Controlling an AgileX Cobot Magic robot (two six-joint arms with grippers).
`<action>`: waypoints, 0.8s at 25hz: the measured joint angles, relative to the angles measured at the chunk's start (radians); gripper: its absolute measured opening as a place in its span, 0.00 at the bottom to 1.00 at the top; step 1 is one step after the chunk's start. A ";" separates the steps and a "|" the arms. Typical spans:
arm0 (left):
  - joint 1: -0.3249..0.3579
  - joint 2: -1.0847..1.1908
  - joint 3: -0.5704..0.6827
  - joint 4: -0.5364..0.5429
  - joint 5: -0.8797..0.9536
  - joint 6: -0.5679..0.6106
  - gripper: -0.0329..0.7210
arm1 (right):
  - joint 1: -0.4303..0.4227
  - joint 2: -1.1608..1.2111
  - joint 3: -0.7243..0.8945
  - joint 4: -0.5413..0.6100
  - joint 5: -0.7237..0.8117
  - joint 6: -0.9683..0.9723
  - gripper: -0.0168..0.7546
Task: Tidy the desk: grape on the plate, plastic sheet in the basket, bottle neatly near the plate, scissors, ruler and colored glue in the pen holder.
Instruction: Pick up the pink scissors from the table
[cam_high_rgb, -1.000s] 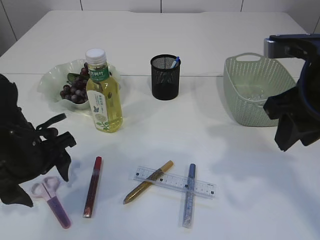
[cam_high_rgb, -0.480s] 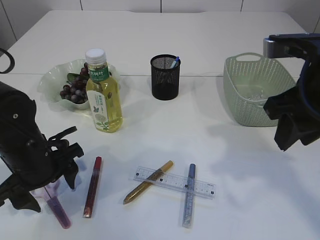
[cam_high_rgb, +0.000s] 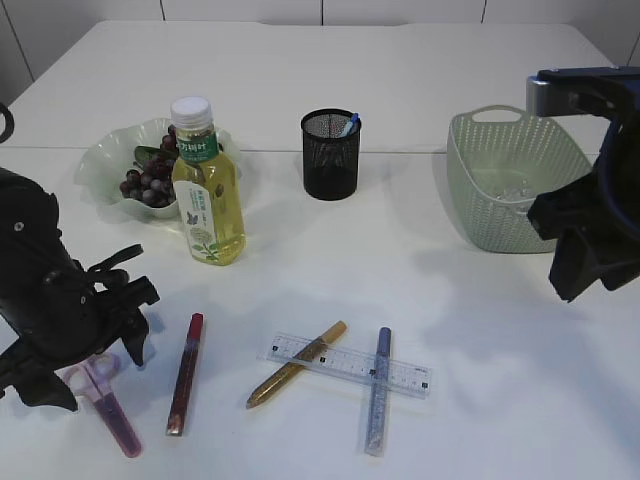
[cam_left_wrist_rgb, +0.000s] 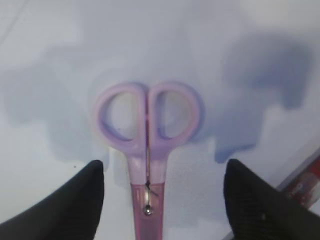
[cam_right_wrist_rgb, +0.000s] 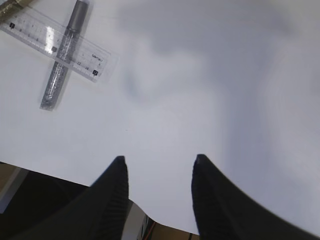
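Observation:
Pink-and-lilac scissors (cam_high_rgb: 103, 398) lie at the table's front left. My left gripper (cam_high_rgb: 112, 345) hangs just above them. In the left wrist view the scissors (cam_left_wrist_rgb: 148, 131) lie closed between the open jaws of the left gripper (cam_left_wrist_rgb: 162, 167), which do not touch them. A clear ruler (cam_high_rgb: 350, 365) lies across a gold glue pen (cam_high_rgb: 297, 363) and a blue glue pen (cam_high_rgb: 377, 392). A red glue pen (cam_high_rgb: 185, 373) lies beside the scissors. The bottle (cam_high_rgb: 207, 190) stands by the plate (cam_high_rgb: 100, 160) of grapes (cam_high_rgb: 148, 182). My right gripper (cam_right_wrist_rgb: 160, 158) is open and empty, raised at the right (cam_high_rgb: 578, 275).
A black mesh pen holder (cam_high_rgb: 330, 155) with a blue pen stands at the middle back. A green basket (cam_high_rgb: 510, 180) stands at the back right, with something clear faintly showing inside. The ruler (cam_right_wrist_rgb: 55, 42) and blue glue pen (cam_right_wrist_rgb: 62, 57) show in the right wrist view.
My left arm has come down and shifted over the scissors' handles. The right arm and all the objects have not moved.

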 joint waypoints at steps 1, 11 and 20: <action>0.000 0.000 0.000 0.000 -0.003 0.002 0.76 | 0.000 0.000 0.000 0.000 0.000 0.000 0.47; 0.000 0.000 0.047 -0.010 -0.041 0.006 0.76 | 0.000 0.000 0.000 0.000 -0.001 -0.002 0.47; 0.000 0.000 0.051 -0.022 -0.080 0.006 0.76 | 0.000 0.000 0.000 0.000 -0.002 -0.002 0.47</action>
